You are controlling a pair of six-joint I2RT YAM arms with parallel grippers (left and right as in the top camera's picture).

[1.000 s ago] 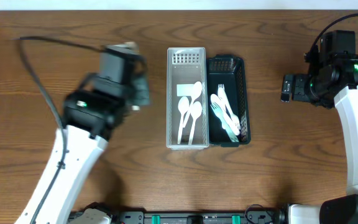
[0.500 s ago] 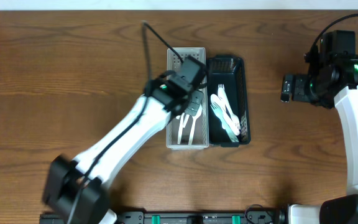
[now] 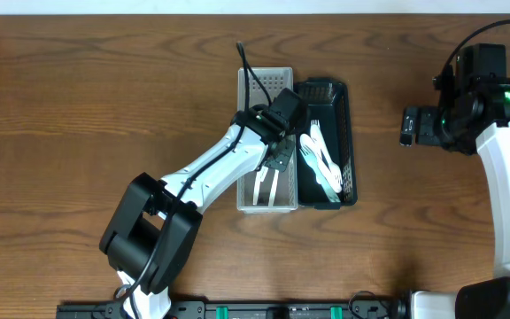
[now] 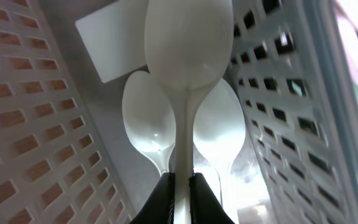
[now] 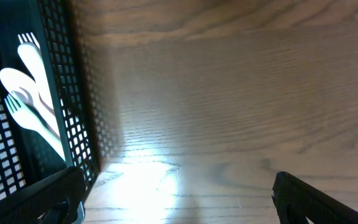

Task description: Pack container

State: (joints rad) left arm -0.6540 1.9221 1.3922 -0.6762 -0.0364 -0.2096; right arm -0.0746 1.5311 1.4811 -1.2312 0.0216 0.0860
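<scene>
My left gripper (image 4: 181,182) is shut on the handle of a white plastic spoon (image 4: 188,43), held low inside the white slotted basket (image 4: 36,124). Two more white spoons (image 4: 148,121) lie on the basket's floor just beneath it. From overhead, the left gripper (image 3: 279,159) sits over the middle of the white basket (image 3: 240,177). The black mesh basket (image 3: 348,142) stands against its right side and holds white forks (image 3: 321,159). My right gripper (image 3: 407,124) hovers open to the right of the black basket (image 5: 73,93), nothing between its fingers (image 5: 316,199).
Both baskets stand side by side at the middle of the brown wooden table (image 3: 104,97). The left arm stretches diagonally from the front edge up to the white basket. The right arm stands at the table's right side.
The left arm swung from the left part of the table to the white basket and lowered into it to grasp the spoon. The right arm has not moved.
</scene>
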